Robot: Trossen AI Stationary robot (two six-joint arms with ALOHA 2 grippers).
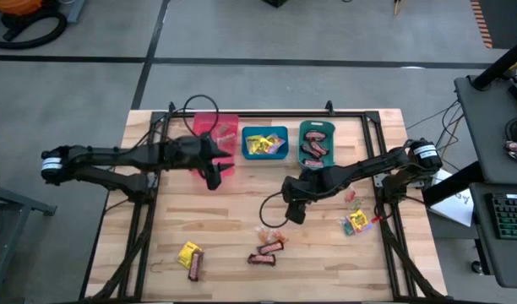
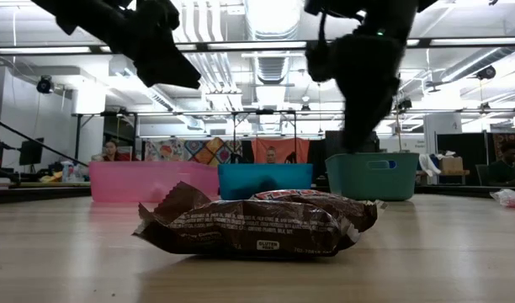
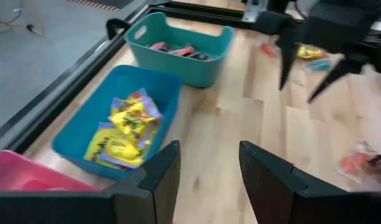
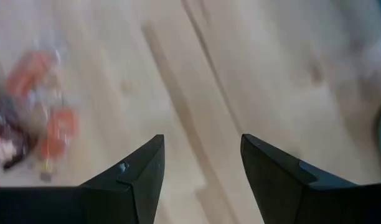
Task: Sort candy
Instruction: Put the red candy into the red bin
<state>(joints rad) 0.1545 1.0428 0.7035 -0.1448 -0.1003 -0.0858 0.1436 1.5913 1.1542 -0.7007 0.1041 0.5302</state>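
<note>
A: Wooden table (image 1: 242, 228) on a grey floor, dark frame round it. Near edge?

B: Near left, a yellow packet (image 1: 187, 252) touching a dark bar (image 1: 195, 265). Near middle, two more dark bars (image 1: 265, 253), with small clear-wrapped orange-pink pieces (image 1: 271, 232) just beyond them. In the low view one brown bar (image 2: 257, 225) lies closest.

A: Right side?

B: Another yellow packet (image 1: 357, 221) with a teal bit by the right frame, pinkish pieces (image 1: 351, 197) just beyond it.

A: Grippers?

B: Right gripper (image 1: 294, 213) hangs over bare wood at mid-table, fingers (image 4: 134, 180) spread apart, holding nothing. Left gripper (image 1: 214, 180) sits farther back, at the near edge of the pink bin (image 1: 216, 143), fingers (image 3: 156, 180) parted, empty too.

A: Far row?

B: Pink bin left, contents cannot tell. Blue bin (image 1: 265, 143) in the middle holds yellow packets (image 3: 125, 127). Teal bin (image 1: 317, 142) right holds dark red bars (image 1: 316, 148).
</note>
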